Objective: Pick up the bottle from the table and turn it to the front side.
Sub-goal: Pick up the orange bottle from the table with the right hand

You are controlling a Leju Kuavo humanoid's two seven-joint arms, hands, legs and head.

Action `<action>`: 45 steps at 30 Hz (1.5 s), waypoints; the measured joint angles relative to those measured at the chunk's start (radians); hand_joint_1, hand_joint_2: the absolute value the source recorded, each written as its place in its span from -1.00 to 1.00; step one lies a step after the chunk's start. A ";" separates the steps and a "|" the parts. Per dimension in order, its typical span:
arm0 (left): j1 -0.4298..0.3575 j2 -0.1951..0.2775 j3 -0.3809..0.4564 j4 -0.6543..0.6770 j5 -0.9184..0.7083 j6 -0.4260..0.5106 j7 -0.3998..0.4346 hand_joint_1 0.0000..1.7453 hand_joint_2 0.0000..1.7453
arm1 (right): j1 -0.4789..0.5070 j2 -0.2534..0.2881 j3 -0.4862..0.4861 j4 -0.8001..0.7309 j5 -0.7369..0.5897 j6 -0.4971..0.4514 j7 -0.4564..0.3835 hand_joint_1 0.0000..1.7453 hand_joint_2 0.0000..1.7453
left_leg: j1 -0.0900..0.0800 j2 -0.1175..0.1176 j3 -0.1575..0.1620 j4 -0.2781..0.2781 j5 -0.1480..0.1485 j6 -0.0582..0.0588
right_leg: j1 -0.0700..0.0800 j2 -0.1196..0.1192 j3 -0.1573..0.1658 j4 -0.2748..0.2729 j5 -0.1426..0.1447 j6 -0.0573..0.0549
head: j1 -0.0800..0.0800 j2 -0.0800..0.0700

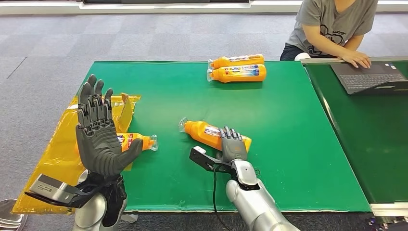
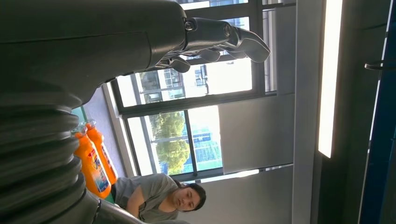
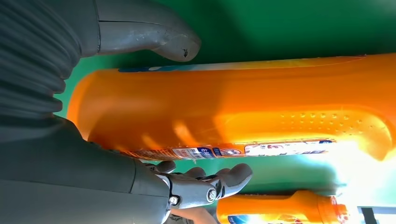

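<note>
Your right hand (image 1: 234, 144) is wrapped around the base of the bottle (image 1: 208, 133) lying mid-table (image 1: 288, 144), cap toward 10 o'clock. Left hand (image 1: 98, 134) is raised at 9 o'clock, released, fingers spread, holding nothing.

— What is the left arm doing?
— Raising the left hand (image 1: 98, 132) upright, palm facing back, fingers (image 2: 243, 43) spreading apart, holding nothing.
— And the right?
— Reaching forward; the right hand (image 1: 233, 143) is lying palm-down, thumb (image 3: 154, 35) and fingers (image 3: 210, 184) straddling an orange bottle (image 1: 211, 135).
</note>
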 joint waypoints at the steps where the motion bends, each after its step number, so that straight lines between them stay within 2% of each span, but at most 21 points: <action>1: 0.000 0.000 0.000 0.000 0.000 0.000 0.000 -1.00 1.00 | -0.003 0.000 0.000 0.005 0.000 -0.001 -0.002 -1.00 1.00 | 0.000 0.000 0.000 0.000 0.000 0.000 | 0.000 0.000 0.000 0.000 0.000 0.000 | 0.000 0.000; 14: 0.009 0.001 0.000 -0.001 0.000 0.020 -0.003 -1.00 1.00 | -0.014 0.000 0.002 0.027 -0.004 -0.007 -0.003 -1.00 1.00 | 0.000 0.000 0.001 0.000 0.000 0.000 | 0.000 0.000 0.001 0.000 0.000 0.000 | 0.000 0.000; 23: 0.020 0.001 0.001 0.003 0.000 0.021 -0.006 -1.00 1.00 | -0.024 0.000 0.007 0.042 0.022 -0.004 0.057 -1.00 1.00 | 0.000 -0.001 0.001 0.000 0.000 0.000 | 0.000 -0.001 0.002 0.000 0.000 0.000 | 0.000 0.000; 25: 0.021 0.001 0.001 0.004 0.000 0.021 -0.006 -1.00 1.00 | -0.028 0.000 0.008 0.047 0.046 -0.002 0.106 -1.00 1.00 | 0.000 -0.001 0.001 0.000 0.000 0.000 | 0.000 -0.001 0.002 0.000 0.000 0.000 | 0.000 0.000; 29: 0.025 0.001 0.001 0.012 0.000 0.021 -0.006 -1.00 1.00 | -0.046 -0.010 0.010 0.067 0.114 0.042 0.306 -1.00 1.00 | 0.000 -0.001 0.001 0.000 0.000 0.000 | 0.000 -0.001 0.002 0.000 0.000 0.000 | 0.000 0.000; 31: 0.025 0.001 0.001 0.019 0.000 0.021 -0.006 -1.00 1.00 | -0.057 -0.023 0.009 0.080 0.126 0.059 0.368 -1.00 1.00 | 0.000 -0.001 0.001 0.000 0.000 0.000 | 0.000 -0.001 0.002 0.000 0.000 0.001 | 0.000 0.000; 37: 0.024 0.001 0.001 0.034 0.002 0.021 -0.007 -1.00 1.00 | -0.070 -0.052 0.001 0.102 0.131 0.057 0.387 -1.00 1.00 | 0.000 0.000 0.003 0.000 0.000 0.001 | -0.001 -0.001 0.005 -0.001 0.001 0.001 | 0.000 0.000; 45: 0.024 0.001 0.002 0.044 0.002 0.020 -0.008 -1.00 1.00 | -0.072 -0.056 -0.018 0.109 0.143 0.055 0.367 -1.00 1.00 | 0.000 0.000 0.005 0.000 0.000 0.001 | 0.000 -0.001 0.006 -0.001 0.001 0.001 | 0.000 0.000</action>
